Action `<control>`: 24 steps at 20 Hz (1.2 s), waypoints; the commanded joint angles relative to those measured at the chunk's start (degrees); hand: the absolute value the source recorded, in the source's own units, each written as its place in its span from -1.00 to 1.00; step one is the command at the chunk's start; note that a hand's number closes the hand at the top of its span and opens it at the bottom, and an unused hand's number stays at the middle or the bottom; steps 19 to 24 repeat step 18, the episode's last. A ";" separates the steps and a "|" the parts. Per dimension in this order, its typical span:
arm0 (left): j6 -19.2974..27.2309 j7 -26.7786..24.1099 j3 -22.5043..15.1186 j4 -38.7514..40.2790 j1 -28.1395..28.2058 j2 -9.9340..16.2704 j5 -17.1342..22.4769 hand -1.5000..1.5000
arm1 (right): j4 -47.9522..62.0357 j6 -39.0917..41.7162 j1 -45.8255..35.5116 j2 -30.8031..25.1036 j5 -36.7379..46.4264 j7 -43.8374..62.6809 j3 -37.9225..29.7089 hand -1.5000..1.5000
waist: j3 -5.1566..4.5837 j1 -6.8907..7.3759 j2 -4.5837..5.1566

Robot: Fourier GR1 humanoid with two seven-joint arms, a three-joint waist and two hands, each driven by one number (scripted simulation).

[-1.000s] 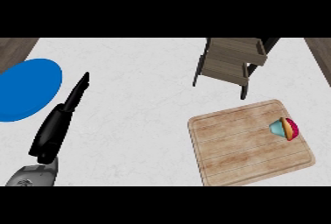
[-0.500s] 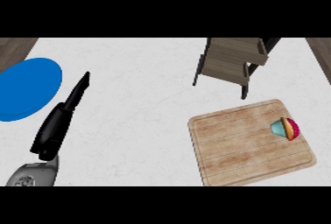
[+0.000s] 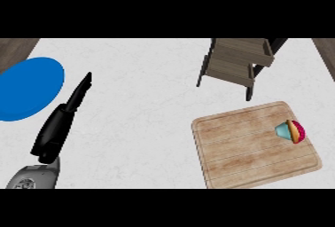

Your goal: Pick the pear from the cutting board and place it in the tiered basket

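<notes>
Fingers (image 3: 77,93) of the left hand (image 3: 60,125) straight, released, holding nothing; far to their right the small teal-red-yellow pear (image 3: 290,131) sits on the wooden cutting board (image 3: 252,146); dark wooden tiered basket (image 3: 237,62) beyond; no grasp shown; right hand unseen.

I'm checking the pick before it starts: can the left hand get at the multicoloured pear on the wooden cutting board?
Probably not easily: the black left hand is far across the counter from the multicoloured pear on the wooden cutting board, though nothing lies between.
</notes>
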 commanded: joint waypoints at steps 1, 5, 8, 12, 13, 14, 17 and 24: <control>-0.13 -1.96 1.40 2.01 -1.26 0.91 0.17 0.00 | 3.55 -4.47 -0.27 5.23 -2.30 -1.19 -3.13 -1.00 | 0.00 0.02 0.19; -1.83 -0.50 1.43 1.39 -1.34 1.16 1.37 0.00 | 5.98 -5.15 -0.17 5.07 -3.84 -5.97 -5.59 -1.00 | 0.02 0.22 0.28; 1.16 -0.95 -1.63 0.53 -0.31 -1.91 -1.54 0.00 | 5.95 -12.01 -1.40 8.59 -6.63 -6.83 -9.13 -1.00 | 0.02 0.75 0.38; 0.10 -1.94 1.05 1.18 -0.71 0.35 -0.28 0.00 | 4.79 -22.09 0.08 5.06 -6.06 -10.67 -11.02 -1.00 | 0.00 0.11 0.32; 0.65 -0.57 -0.52 0.02 0.02 -0.87 -1.16 0.00 | 4.81 -24.84 0.14 2.70 -5.51 -10.24 -11.42 -1.00 | 0.03 0.14 0.31; 0.41 0.53 0.25 -0.90 -0.29 -0.03 -1.09 0.00 | 5.12 -26.99 1.05 2.00 -4.74 -10.77 -11.24 -1.00 | 0.05 0.19 0.27; -0.67 0.73 0.77 -0.80 -0.98 0.36 0.05 0.00 | 6.64 -27.70 2.63 -5.75 -4.10 -10.59 -12.36 -1.00 | 0.10 -0.18 0.49; 1.20 -1.07 1.03 0.37 0.26 -0.05 -1.24 0.00 | 7.01 -27.06 0.70 -8.66 -4.35 -6.95 -13.00 -1.00 | 0.04 -0.81 0.15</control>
